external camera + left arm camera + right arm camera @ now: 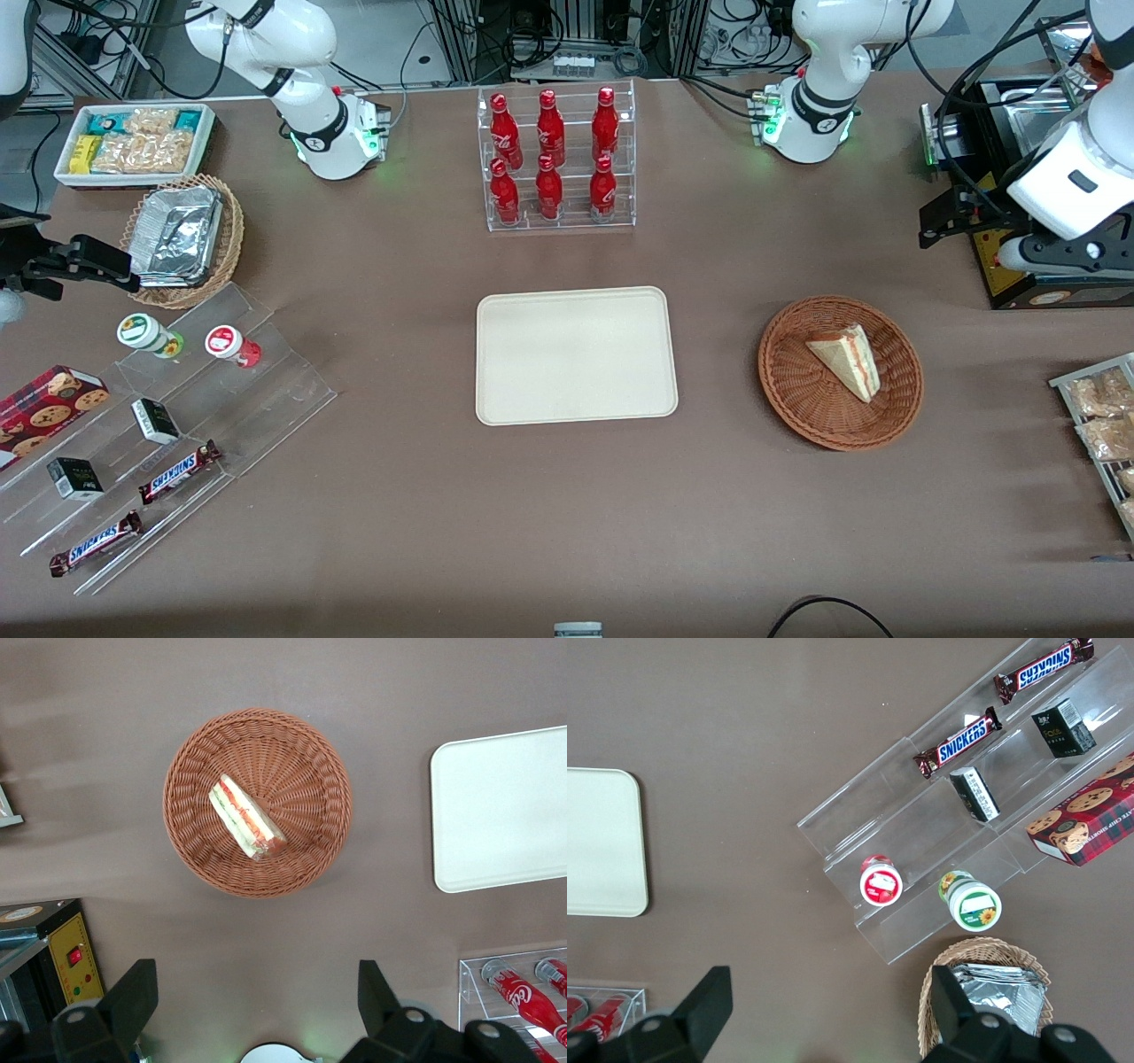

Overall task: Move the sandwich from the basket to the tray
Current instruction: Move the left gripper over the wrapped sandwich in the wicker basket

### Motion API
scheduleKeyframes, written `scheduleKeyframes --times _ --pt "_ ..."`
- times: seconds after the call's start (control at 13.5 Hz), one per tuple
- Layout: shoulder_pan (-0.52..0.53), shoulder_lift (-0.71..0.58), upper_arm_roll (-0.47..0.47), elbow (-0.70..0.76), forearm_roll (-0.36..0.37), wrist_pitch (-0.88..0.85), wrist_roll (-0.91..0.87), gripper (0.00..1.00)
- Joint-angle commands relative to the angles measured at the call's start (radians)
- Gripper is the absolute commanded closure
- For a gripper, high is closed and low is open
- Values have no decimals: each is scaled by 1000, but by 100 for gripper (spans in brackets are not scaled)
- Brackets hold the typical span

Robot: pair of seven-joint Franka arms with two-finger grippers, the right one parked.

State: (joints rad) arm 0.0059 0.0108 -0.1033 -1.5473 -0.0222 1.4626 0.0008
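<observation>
The sandwich [848,359] is a pale bread wedge with red and green filling on its cut edge. It lies in the round reddish-brown wicker basket [797,394], toward the working arm's end of the table. The cream tray [576,354] lies bare beside the basket, at the table's middle. My left gripper [950,220] hangs open and empty above the table, farther from the front camera than the basket and apart from it. In the left wrist view the sandwich [245,818] sits in the basket [306,757], with the tray [505,815] beside it and the gripper [255,979] open over bare table.
A clear rack of red bottles [558,159] stands farther back than the tray. A black box with a yellow panel [1005,261] sits close by the gripper. A rack of packaged snacks [1103,425] lies at the working arm's end. Foil basket [182,239] and acrylic steps [159,434] are at the parked arm's end.
</observation>
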Motion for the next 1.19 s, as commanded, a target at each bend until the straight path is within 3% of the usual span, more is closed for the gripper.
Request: scheduleKeyframes --times 0.0,0.37,0.67,1.11 --pt "0 8 2 -4 1 19 -2 0" --pt "3 38 2 -46 -1 65 7 0" --pt "2 55 2 -193 -2 232 1 0" --pt "-4 141 2 -298 2 405 -28 0"
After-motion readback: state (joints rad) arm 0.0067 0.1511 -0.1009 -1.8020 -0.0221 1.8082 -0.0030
